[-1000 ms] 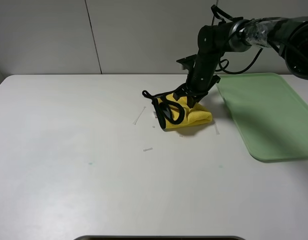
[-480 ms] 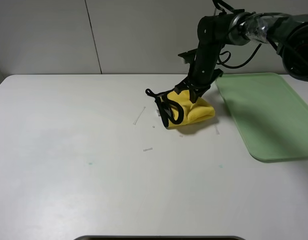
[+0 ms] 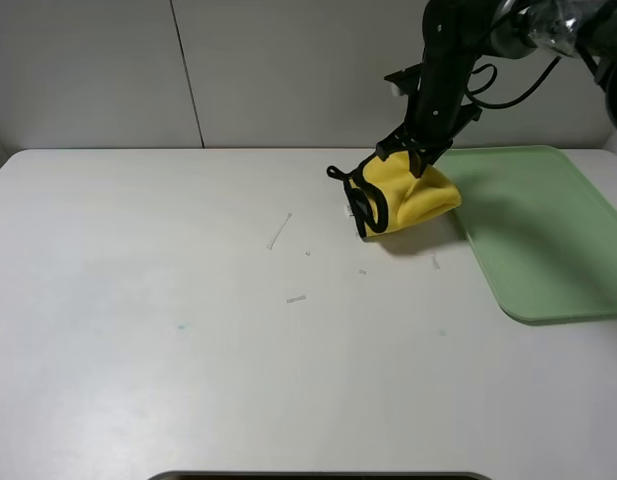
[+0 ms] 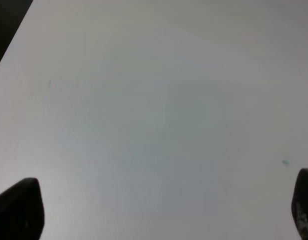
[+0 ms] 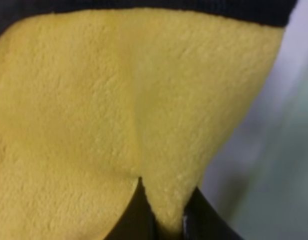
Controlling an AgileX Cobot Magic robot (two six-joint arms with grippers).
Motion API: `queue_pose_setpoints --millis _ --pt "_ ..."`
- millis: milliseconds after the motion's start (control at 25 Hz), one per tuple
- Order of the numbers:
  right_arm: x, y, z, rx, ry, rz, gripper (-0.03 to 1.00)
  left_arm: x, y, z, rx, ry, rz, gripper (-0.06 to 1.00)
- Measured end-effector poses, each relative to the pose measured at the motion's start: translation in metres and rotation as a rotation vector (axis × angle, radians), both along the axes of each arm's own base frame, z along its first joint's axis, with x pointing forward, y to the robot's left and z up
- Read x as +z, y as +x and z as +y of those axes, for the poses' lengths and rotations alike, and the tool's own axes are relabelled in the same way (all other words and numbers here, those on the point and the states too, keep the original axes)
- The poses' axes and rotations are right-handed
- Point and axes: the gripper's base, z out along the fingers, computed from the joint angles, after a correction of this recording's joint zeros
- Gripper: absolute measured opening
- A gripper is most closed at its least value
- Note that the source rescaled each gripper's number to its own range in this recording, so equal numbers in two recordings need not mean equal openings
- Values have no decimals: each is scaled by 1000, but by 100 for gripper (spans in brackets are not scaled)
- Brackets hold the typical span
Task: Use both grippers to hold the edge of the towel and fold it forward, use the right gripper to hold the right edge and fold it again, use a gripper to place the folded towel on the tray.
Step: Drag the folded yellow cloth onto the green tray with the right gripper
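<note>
Towel (image 3: 413, 198) status?
— I have it bunched and pinched in the right gripper (image 3: 416, 160), hanging just above the table (image 3: 188, 330).
— Tray (image 3: 548, 230)?
— It lies at three o'clock, its near rim just beside the towel. My left gripper (image 4: 158, 220) sits spread wide, holding nothing.

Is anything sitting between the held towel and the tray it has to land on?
Nothing visible. The right gripper holds the folded towel just left of the tray, whose surface shows bare green. The small scraps on the table lie further left, off that path.
</note>
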Motion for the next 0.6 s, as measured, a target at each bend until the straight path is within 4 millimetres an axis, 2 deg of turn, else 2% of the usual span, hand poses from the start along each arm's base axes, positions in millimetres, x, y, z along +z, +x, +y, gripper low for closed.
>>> queue_pose_setpoints --millis 360,600 --pt "3 15 -84 -182 -8 11 5 0 0 0 0 0 0 100" --pt "3 17 -139 -303 2 17 5 0 0 0 0 0 0 100"
